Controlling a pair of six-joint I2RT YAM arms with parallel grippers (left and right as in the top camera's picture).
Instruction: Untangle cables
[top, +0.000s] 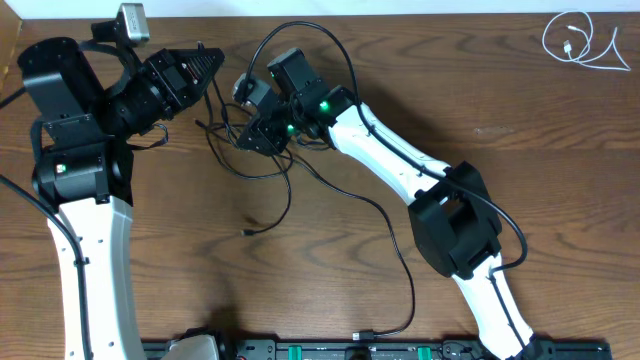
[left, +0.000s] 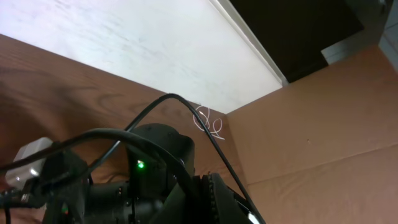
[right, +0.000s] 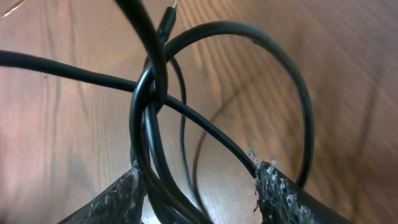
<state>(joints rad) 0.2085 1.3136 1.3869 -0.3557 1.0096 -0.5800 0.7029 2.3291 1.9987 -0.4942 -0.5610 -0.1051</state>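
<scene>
Obs.: the knot of black cords (top: 232, 140) lies on the surface (top: 520, 150) near its far edge, left of the middle. The right arm's own camera cable arches up and over it. One strand trails toward the near edge. A loose plug end (top: 247, 232) lies clear of the knot on the near side. The white cord (top: 568, 46) sits coiled by itself at the far right corner, well apart from the rest, so I judge it already separated, or never caught up at all.

Right claw (right: 199, 180): released. Its two fingers (right: 118, 196) stand apart, and several black strands run through the gap without being pinched. Just past the tips, the wrist view shows one cord looped round another where they cross. Judgement: the claw straddles the strands there so it can close on one below the crossing and draw it out of the loop.

Left claw (top: 208, 62): clenched, at the left side of the knot close to the far edge. The overhead view is too crowded to show whether a cord is caught in it. Its own wrist view shows only the right arm and a cable arching over it. If it does hold a strand, that would anchor the bundle while the right arm pulls.

Progress: early. The black cords are plainly knotted.

Risk: closing on two strands at once would tighten the loop.
</scene>
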